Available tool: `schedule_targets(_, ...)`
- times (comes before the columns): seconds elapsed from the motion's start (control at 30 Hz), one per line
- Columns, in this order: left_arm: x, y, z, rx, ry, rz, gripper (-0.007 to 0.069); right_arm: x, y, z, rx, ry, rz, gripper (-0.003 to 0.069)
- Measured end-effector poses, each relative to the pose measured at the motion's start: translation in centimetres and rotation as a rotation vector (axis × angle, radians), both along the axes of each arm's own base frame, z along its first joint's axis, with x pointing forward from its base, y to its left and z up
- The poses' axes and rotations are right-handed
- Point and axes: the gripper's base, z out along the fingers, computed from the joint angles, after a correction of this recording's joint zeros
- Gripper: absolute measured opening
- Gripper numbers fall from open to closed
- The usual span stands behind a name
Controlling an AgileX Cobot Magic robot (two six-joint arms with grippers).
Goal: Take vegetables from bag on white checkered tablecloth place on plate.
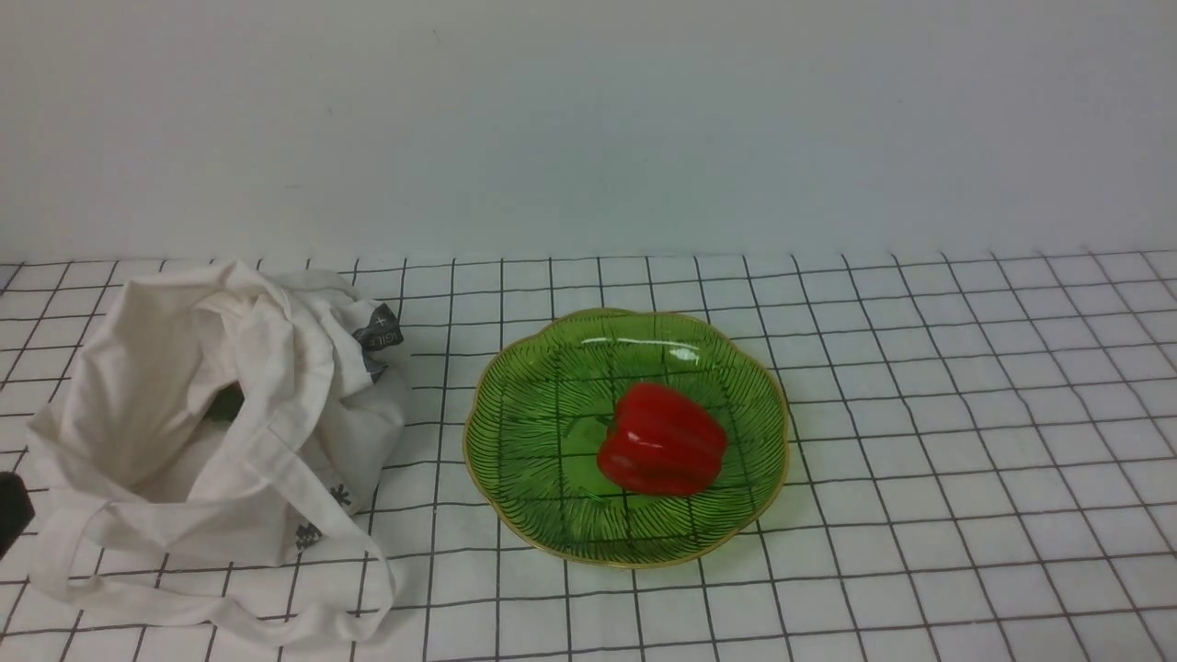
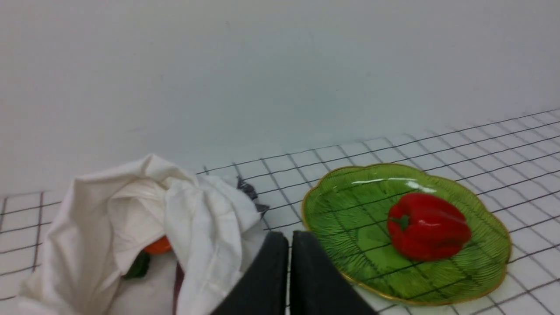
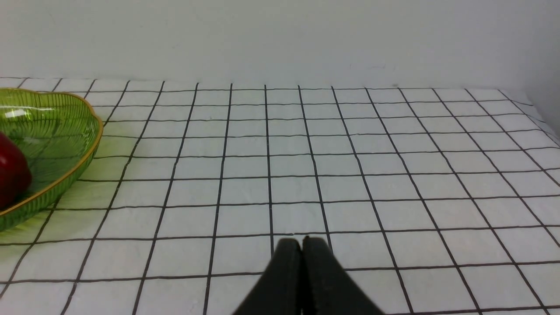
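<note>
A glossy red bell pepper (image 1: 662, 439) lies on its side on the green glass plate (image 1: 515, 405) in the middle of the white checkered tablecloth (image 1: 919, 386). It also shows in the left wrist view (image 2: 426, 226) on the plate (image 2: 341, 205). The off-white cloth bag (image 1: 175, 405) sits slumped at the left, mouth open, with something orange and green inside (image 2: 151, 253). My left gripper (image 2: 288, 238) is shut and empty, at the front left, short of the bag (image 2: 197, 218). My right gripper (image 3: 302, 243) is shut and empty over bare cloth, right of the plate (image 3: 65, 131).
A plain pale wall (image 1: 588, 119) stands behind the table. The bag's long strap (image 1: 303, 588) loops over the cloth near the front left edge. A dark bit of the left arm (image 1: 11, 515) shows at the left edge.
</note>
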Motion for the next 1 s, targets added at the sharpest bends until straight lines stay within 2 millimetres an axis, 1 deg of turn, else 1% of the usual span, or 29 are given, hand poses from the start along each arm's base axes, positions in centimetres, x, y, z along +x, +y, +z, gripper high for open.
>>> schedule_targets(0.17, -0.3, 1.0, -6.4, 0.017, 0.009, 0.182, -0.0008, 0.0, 0.0, 0.0, 0.000, 0.000, 0.000, -0.0016)
schedule_targets(0.23, -0.3, 1.2, -8.1, 0.031, 0.014, 0.213, -0.0008, 0.0, 0.0, 0.0, 0.000, 0.000, 0.000, -0.0016)
schedule_targets(0.27, -0.2, 1.2, -9.7, 0.048, 0.043, 0.228, -0.0008, 0.0, 0.0, 0.0, 0.000, 0.000, 0.000, -0.0016)
schedule_targets(0.33, -0.1, 1.3, -11.4, 0.067, 0.088, 0.228, -0.0008, 0.0, 0.0, 0.0, 0.000, 0.000, 0.000, -0.0016)
schedule_targets(0.37, -0.1, 1.3, -11.6, 0.068, 0.094, 0.228, -0.0008, 0.0, 0.0, 0.0, 0.000, 0.000, 0.000, -0.0016)
schedule_targets(0.4, -0.1, 1.3, -12.5, 0.086, 0.124, 0.223, -0.0008, 0.0, 0.0, 0.0, 0.000, 0.000, 0.000, -0.0016)
schedule_targets(1.0, -0.1, 1.2, -12.5, 0.090, 0.119, 0.214, -0.0008, 0.0, 0.0, 0.0, 0.000, 0.000, 0.000, -0.0016)
